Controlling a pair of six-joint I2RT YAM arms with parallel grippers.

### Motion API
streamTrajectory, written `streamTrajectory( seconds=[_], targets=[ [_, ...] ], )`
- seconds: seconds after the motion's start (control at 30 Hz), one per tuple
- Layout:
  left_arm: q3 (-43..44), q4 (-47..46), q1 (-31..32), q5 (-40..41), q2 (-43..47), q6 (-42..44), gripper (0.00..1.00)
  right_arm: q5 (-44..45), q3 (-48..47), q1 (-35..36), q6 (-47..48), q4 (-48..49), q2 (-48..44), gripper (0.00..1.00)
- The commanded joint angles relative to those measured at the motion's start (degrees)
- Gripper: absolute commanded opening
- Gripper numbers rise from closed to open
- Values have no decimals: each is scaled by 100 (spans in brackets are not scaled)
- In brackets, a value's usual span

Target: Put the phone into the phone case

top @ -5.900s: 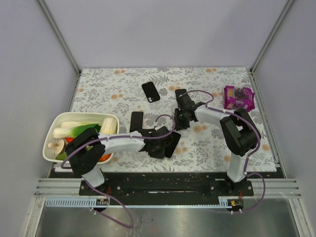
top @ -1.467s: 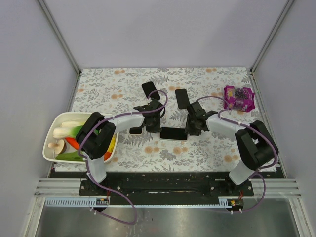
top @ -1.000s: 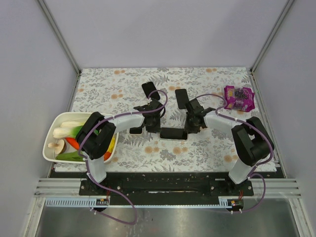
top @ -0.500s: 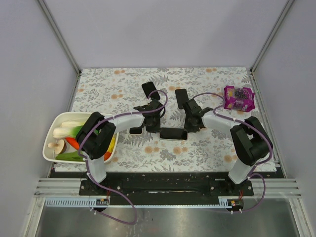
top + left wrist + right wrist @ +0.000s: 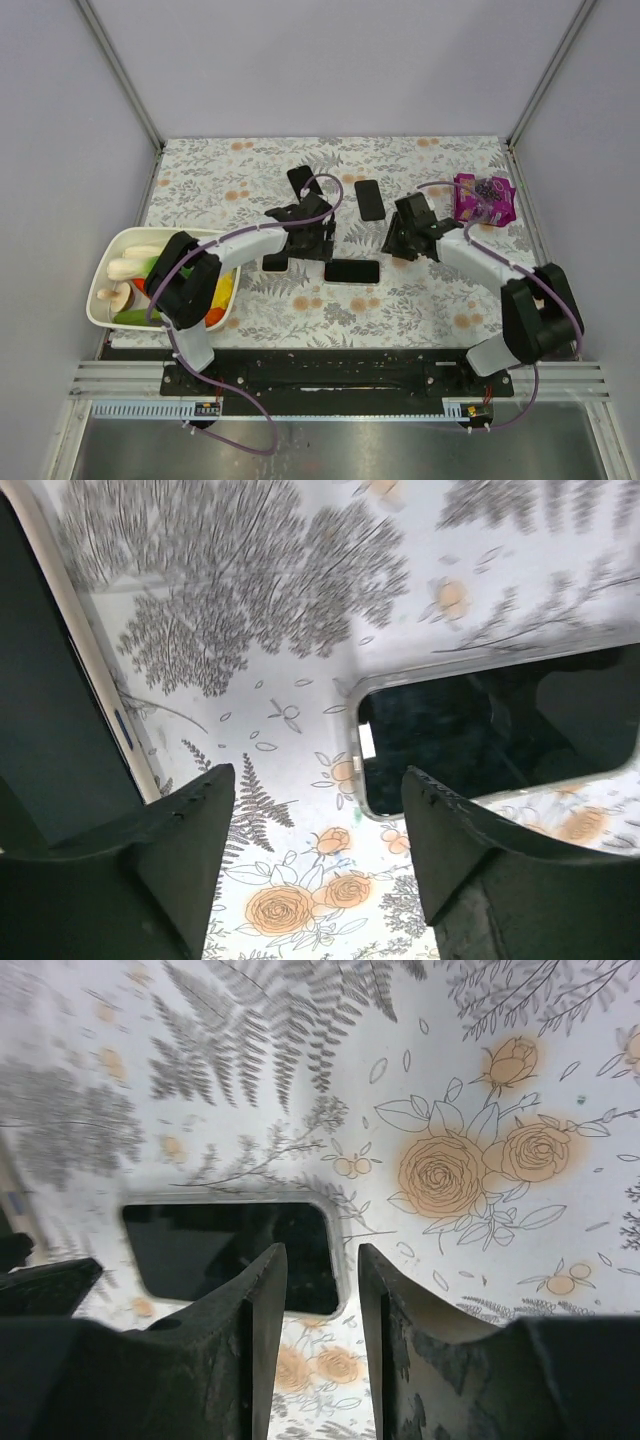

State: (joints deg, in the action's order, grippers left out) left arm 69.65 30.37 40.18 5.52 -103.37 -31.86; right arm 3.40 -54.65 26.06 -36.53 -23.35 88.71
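Note:
A black phone (image 5: 351, 271) lies flat on the flowered table, screen up, with a pale clear rim round its edge that looks like the phone case. Its left end shows in the left wrist view (image 5: 495, 730) and its right end in the right wrist view (image 5: 235, 1250). My left gripper (image 5: 314, 246) (image 5: 318, 790) hovers just left of the phone, open wide, with tablecloth and a corner of the phone showing between the fingers. My right gripper (image 5: 398, 243) (image 5: 312, 1290) stands off the phone's right end, slightly open and holding nothing.
Black slabs lie nearby: one (image 5: 370, 199) behind the phone, one (image 5: 299, 178) partly behind my left arm, one (image 5: 272, 262) (image 5: 55, 700) under my left wrist. A white tub (image 5: 170, 232) of vegetables sits left. A purple snack bag (image 5: 484, 197) lies back right.
Both grippers held the phone by its ends; both have opened and let go. The right arm has drawn back to the right. The phone now rests flat on the table.

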Motion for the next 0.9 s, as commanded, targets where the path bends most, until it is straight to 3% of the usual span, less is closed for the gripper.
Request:
streamTrajectory(
  seconds=[0.0,0.13,0.3,0.43,0.87],
  targets=[
    [628,-198,7,-277,494,1302,79,-216,445,-93,-512,419,-942,42],
    [1182,-23,7,-815,195,2095,94,-857,1174,-84,-907,867,-1154,34],
    [1639,109,-19,-1017,-156,2438,95,-1227,1905,-23,-1242,1605,-1014,32],
    [1745,136,-28,-1175,-350,2526,95,-1272,2020,118,-1330,1852,-838,24],
    [1868,109,-54,-1527,-658,2851,98,-640,1415,435,-1164,1765,374,13]
  ],
)
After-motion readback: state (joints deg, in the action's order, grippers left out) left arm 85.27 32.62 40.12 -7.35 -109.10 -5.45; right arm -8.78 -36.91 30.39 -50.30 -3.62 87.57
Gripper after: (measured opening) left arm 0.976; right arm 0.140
